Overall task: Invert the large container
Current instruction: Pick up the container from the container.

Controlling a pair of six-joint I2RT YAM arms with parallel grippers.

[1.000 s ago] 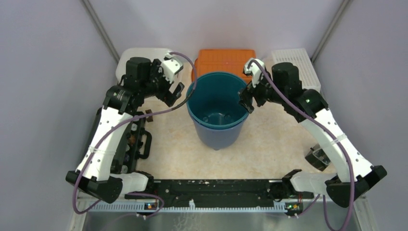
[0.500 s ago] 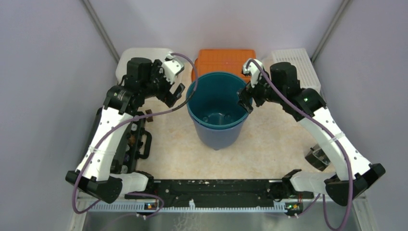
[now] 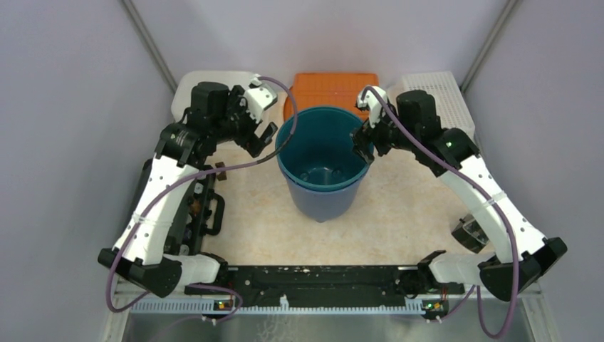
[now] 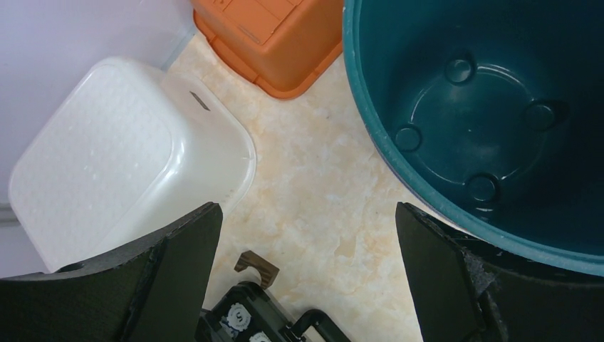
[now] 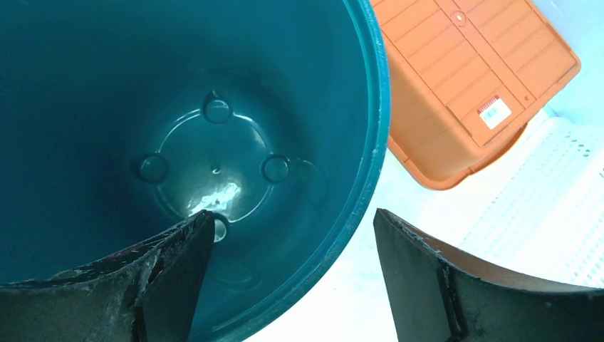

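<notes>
The large container is a teal bucket (image 3: 322, 160) standing upright, mouth up, in the middle of the table. Its inside shows in the left wrist view (image 4: 484, 114) and the right wrist view (image 5: 178, 128). My left gripper (image 3: 265, 140) is open, just left of the bucket's rim and above the table, with nothing between its fingers. My right gripper (image 3: 361, 146) is open and straddles the bucket's right rim (image 5: 363, 192), one finger inside the bucket and one outside. It holds nothing.
An orange upturned bin (image 3: 332, 89) stands behind the bucket. A white upturned tub (image 3: 186, 89) is at the back left and a white perforated basket (image 3: 443, 92) at the back right. A black tool rack (image 3: 201, 210) lies at the left. A small brown clip (image 4: 258, 265) lies near it.
My right gripper has stayed over the bucket's right rim. My left gripper has barely moved. The bucket has not moved.
</notes>
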